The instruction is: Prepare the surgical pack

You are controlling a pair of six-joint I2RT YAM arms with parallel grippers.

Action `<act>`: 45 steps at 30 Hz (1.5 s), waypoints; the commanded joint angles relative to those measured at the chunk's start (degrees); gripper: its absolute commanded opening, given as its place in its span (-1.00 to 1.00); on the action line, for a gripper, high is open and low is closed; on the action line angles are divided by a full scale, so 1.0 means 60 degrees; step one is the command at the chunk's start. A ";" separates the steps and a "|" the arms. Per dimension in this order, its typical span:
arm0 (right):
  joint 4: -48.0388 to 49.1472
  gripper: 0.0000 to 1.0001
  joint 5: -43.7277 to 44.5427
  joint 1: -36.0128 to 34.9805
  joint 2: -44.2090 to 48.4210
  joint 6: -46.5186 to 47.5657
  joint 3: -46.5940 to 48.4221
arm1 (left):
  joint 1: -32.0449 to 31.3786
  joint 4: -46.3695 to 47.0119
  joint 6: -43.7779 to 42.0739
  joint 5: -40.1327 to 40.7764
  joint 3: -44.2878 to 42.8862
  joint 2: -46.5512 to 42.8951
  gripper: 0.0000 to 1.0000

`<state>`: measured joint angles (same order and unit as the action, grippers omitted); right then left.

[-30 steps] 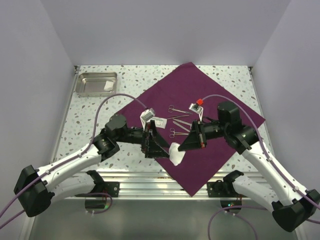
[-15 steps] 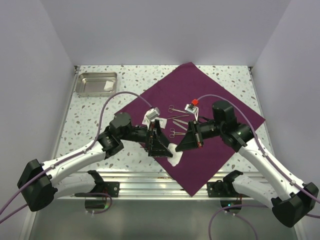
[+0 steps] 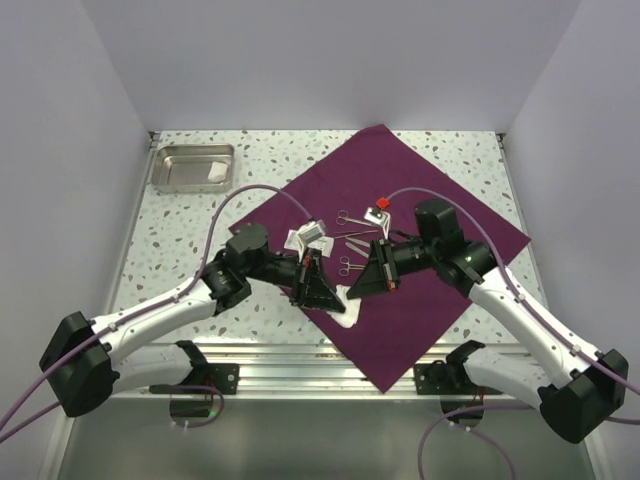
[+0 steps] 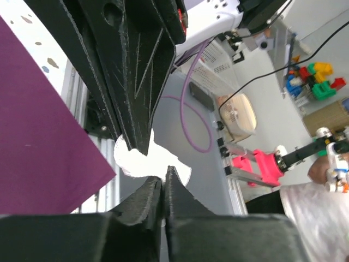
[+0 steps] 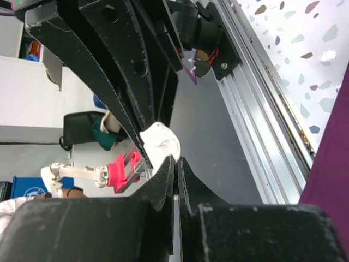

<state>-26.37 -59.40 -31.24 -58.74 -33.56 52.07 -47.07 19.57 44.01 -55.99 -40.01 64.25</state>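
Observation:
The surgical pack's purple cloth (image 3: pixel 430 190) lies spread as a diamond across the table, and its edge shows in the left wrist view (image 4: pixel 38 136) and the right wrist view (image 5: pixel 334 180). A small white gauze piece (image 3: pixel 346 308) hangs over the cloth's near-left edge, between the two grippers. My left gripper (image 3: pixel 333 298) is shut on one side of the gauze (image 4: pixel 147 161). My right gripper (image 3: pixel 354 292) is shut on the other side of it (image 5: pixel 161 143). Each wrist view shows the other gripper's black fingers coming down from above.
Several steel forceps and scissors (image 3: pixel 352 238) lie on the cloth's middle, beside a white packet (image 3: pixel 298 238). A steel tray (image 3: pixel 175 170) holding a white piece sits at the back left. The aluminium rail (image 3: pixel 300 352) runs along the near table edge.
Both arms have moved slightly toward the middle. The left gripper, open a second ago, has closed on the gauze that the right gripper was holding.

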 commanded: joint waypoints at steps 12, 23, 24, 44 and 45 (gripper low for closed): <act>-0.3603 0.13 0.5080 0.2539 -0.1854 0.1228 0.1985 | 0.4923 -0.1371 -0.0420 -0.0528 -0.2321 0.2604 -1.00; -0.3940 0.12 0.5067 0.2820 -0.3641 0.1800 0.2337 | 0.9132 -0.1264 0.0610 0.1420 -0.5734 0.6925 -1.00; -0.3838 0.12 0.5007 0.2805 -0.3730 0.1771 0.2322 | 0.9395 -0.1690 0.0300 0.1537 -0.6812 0.7683 -1.00; -0.2565 0.07 0.3924 0.2805 -0.5693 0.1082 0.2308 | 1.0599 -0.6498 -0.3964 0.0249 -1.2961 1.2305 -1.00; -0.2476 0.07 0.3792 0.2805 -0.5737 0.1053 0.2220 | 1.0613 -0.6615 -0.4256 0.0191 -1.2932 1.2305 -1.00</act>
<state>-44.45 -33.21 -14.35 -92.75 -25.91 66.06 16.01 -16.93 25.41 -52.45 -115.59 139.39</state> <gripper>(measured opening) 0.537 0.016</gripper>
